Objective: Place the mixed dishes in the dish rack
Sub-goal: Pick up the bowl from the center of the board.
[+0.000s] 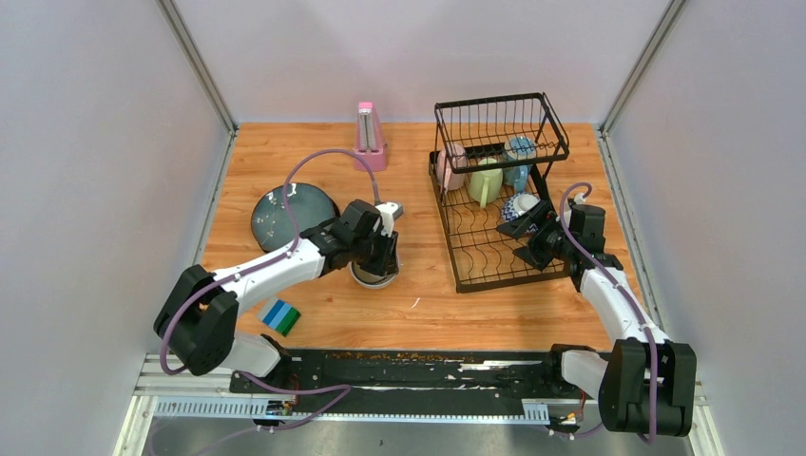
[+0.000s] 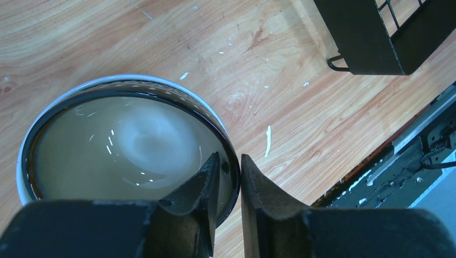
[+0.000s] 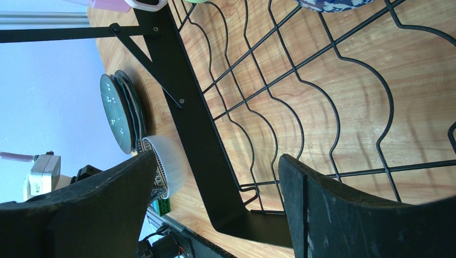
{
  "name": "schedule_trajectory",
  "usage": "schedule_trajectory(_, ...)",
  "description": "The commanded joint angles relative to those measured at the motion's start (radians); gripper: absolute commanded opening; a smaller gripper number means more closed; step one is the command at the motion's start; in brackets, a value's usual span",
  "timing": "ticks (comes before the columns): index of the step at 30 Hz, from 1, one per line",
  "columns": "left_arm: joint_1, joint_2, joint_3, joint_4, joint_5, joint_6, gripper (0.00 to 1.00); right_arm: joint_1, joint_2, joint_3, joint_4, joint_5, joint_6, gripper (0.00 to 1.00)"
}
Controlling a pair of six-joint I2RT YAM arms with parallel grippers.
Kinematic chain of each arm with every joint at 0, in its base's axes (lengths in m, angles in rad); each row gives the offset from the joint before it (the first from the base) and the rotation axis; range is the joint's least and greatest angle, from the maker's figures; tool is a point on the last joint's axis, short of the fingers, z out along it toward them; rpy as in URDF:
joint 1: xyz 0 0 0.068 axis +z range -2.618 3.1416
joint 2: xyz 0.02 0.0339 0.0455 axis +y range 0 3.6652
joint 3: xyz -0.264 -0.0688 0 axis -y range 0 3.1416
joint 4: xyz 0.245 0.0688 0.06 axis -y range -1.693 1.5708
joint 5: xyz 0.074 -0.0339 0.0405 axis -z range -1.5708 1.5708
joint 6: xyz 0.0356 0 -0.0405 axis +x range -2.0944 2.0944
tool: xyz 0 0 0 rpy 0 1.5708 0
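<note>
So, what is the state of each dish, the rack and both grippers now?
dish rack, plate slots empty
bowl, upright on table, not loaded
plates, stacked flat on table
green mug, inside the dish rack
left gripper, astride bowl rim, grip unclear
right gripper, open, holding nothing

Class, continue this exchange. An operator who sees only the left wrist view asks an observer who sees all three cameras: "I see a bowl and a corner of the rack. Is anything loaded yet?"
Observer: Yes, a pale green mug and a pink-white mug sit at the dish rack's far end.
Operator: Where is the right gripper?
Observer: Open, over the rack's bare near slots.
Operator: Any other dishes not loaded?
Observer: Two blue-grey plates lie stacked on the table, left of your bowl in the top view.
</note>
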State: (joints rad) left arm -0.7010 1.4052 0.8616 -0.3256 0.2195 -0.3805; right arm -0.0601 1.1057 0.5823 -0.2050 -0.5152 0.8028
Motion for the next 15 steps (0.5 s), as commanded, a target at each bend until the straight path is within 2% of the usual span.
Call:
schedule_trajectory(1,-0.002,0.006,0.033,0.008,-0.009,0.014,0.26,0.005,0.0,0.031,0.005,-0.01,-0.005,0.84)
schedule_trajectory(4,-0.002,0.007,0.034,0.006,-0.011,0.015,0.24,0.005,0.001,0.031,0.004,-0.009,-0.007,0.84)
schedule_trajectory(13,-0.002,-0.015,0.025,0.008,-0.014,0.016,0.0,0.005,0.005,0.031,0.001,-0.012,-0.009,0.84)
schedule_trajectory(15,-0.002,-0.026,0.026,0.01,-0.017,0.016,0.0,0.005,0.004,0.03,0.0,-0.012,-0.009,0.84)
